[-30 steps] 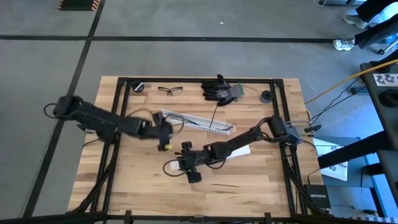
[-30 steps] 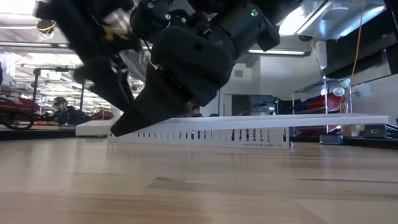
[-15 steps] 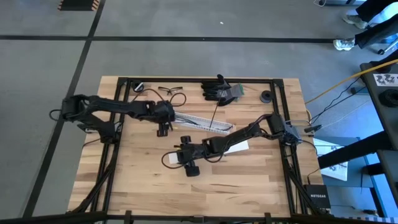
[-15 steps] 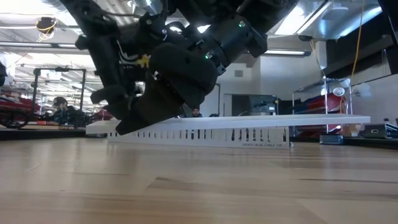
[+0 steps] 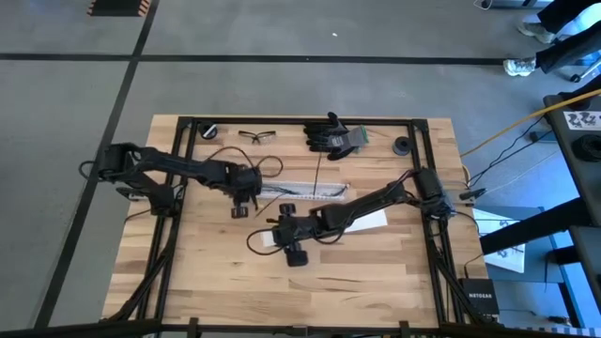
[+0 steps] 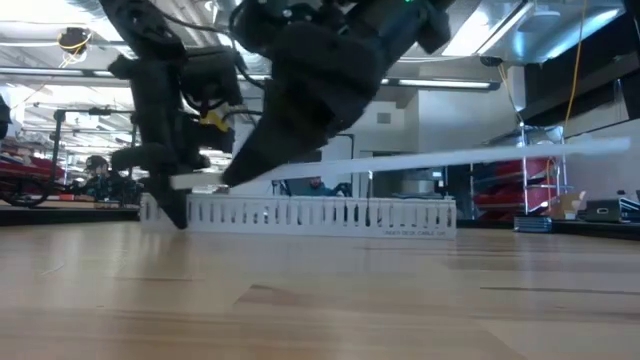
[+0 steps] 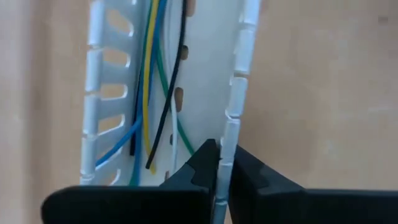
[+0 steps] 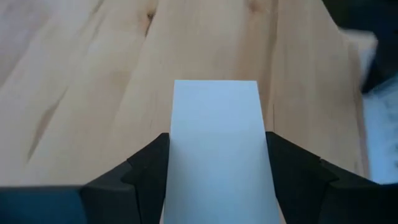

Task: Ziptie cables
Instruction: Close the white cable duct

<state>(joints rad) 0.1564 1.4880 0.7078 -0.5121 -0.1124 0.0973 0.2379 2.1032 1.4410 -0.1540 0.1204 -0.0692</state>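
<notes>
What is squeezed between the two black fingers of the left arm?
In the left wrist view, the left tool is shut on one thin white slotted side wall of the plastic rail. The coloured wires lie inside the rail, untouched.

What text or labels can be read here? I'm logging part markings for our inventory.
White slotted rail: a small dark printed line on its side wall near the right end in the low view, too small to read.
Paper sheet off the table at the right edge: dark marks, not readable.
Black box at the bottom right of the high view: "NETGEAR".

matt wooden table (image 5: 207,272), white slotted plastic rail (image 7: 239,81), smooth flat white strip (image 8: 216,143)
</notes>
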